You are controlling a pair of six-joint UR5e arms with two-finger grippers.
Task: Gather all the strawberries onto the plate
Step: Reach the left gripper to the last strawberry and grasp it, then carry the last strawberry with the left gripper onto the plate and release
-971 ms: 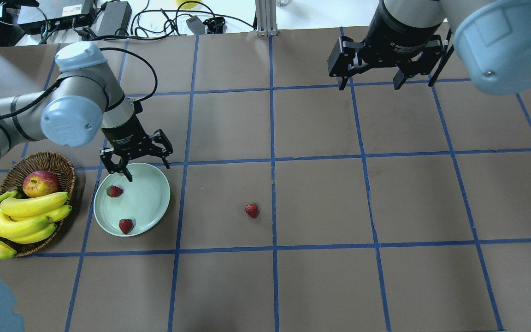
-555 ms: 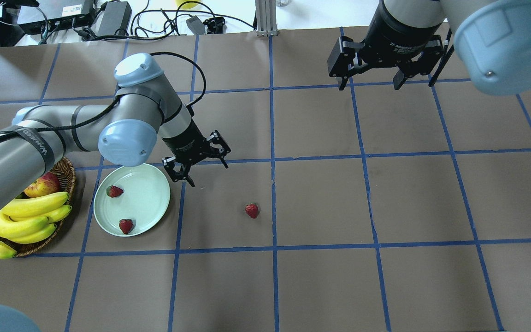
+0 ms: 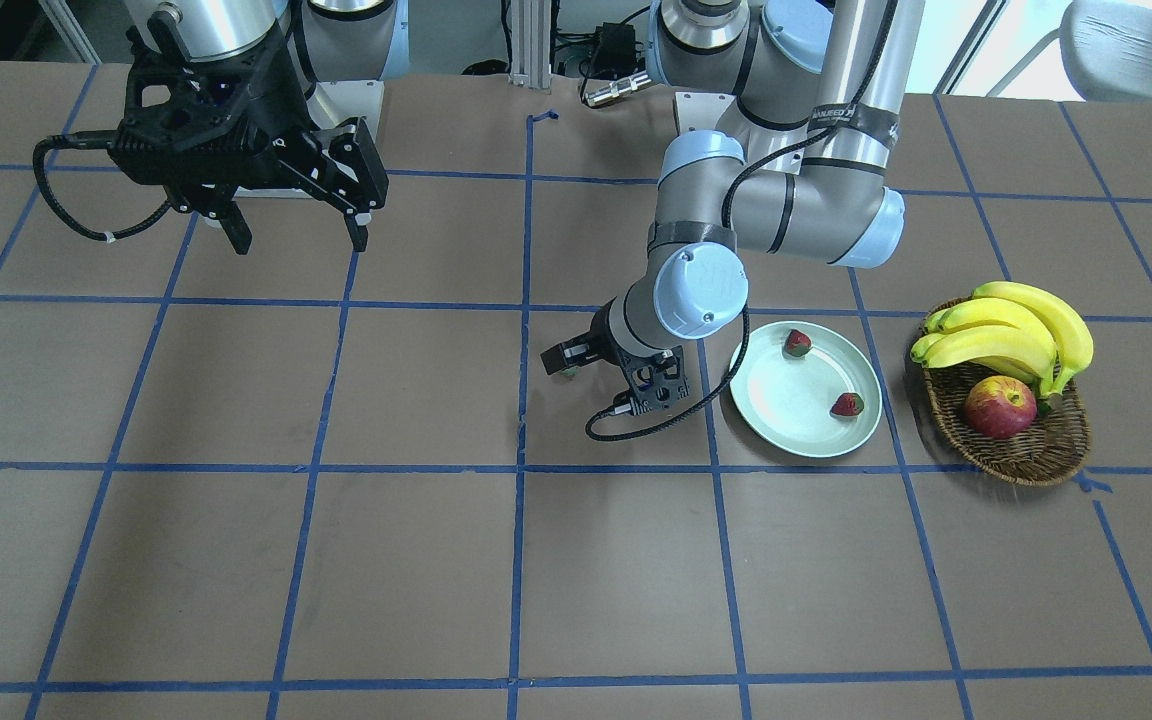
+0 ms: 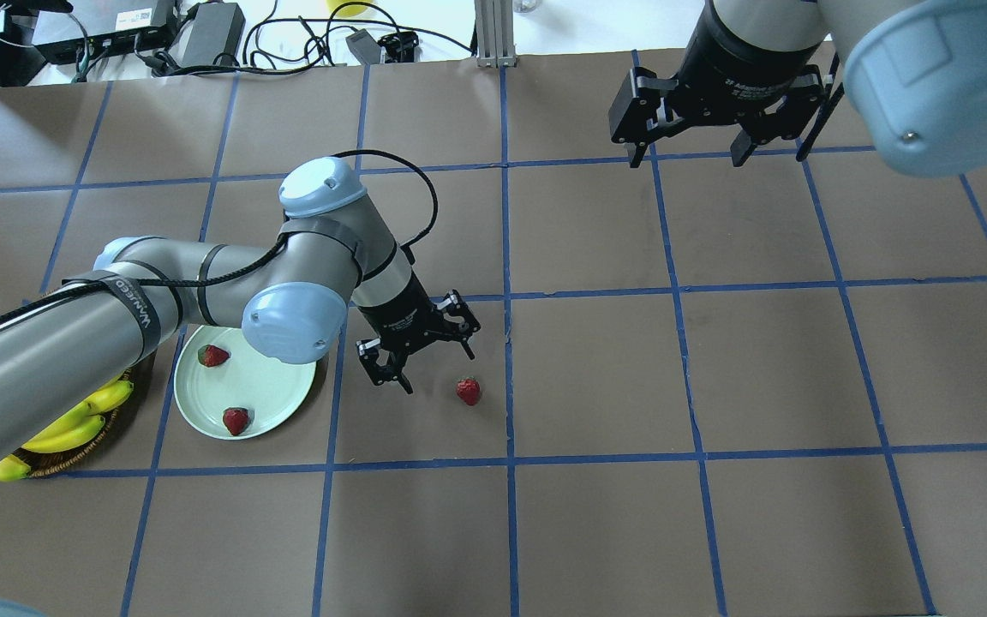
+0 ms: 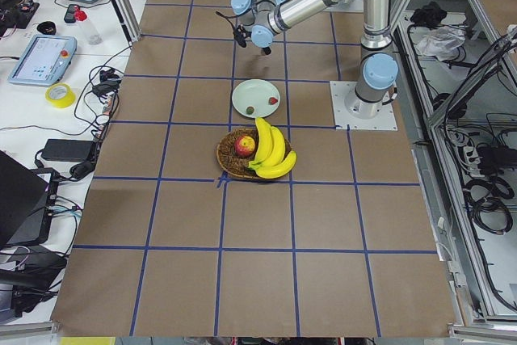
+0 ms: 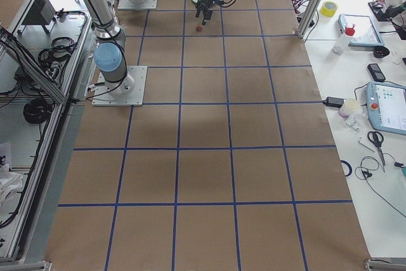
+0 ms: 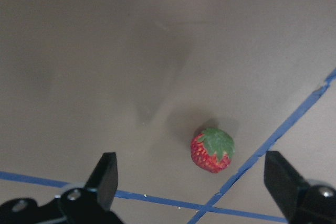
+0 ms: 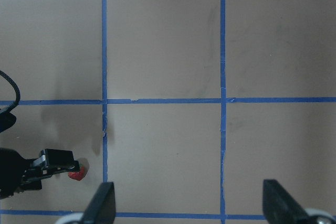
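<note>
The pale green plate [image 4: 275, 396] [image 3: 796, 400] holds two strawberries [image 4: 213, 355] [image 4: 236, 420], which the front view also shows [image 3: 797, 343] [image 3: 846, 404]. A third strawberry [image 4: 469, 391] [image 7: 212, 150] lies on the brown table, right of the plate. My left gripper [image 4: 438, 370] [image 7: 193, 182] hangs open just behind and left of it, not touching it; its fingers frame the berry in the left wrist view. My right gripper [image 4: 686, 159] [image 3: 301, 240] [image 8: 190, 203] is open and empty, high over the far right of the table.
A wicker basket [image 3: 1021, 452] with bananas [image 3: 1006, 320] and an apple [image 3: 999, 407] stands just beyond the plate on my left. In the overhead view my left arm covers most of it. Cables and electronics [image 4: 202, 34] lie past the table's far edge.
My left arm swung right, from above the plate's far rim to beside the loose strawberry, gripper still open. The strawberries and the right arm have not moved.
</note>
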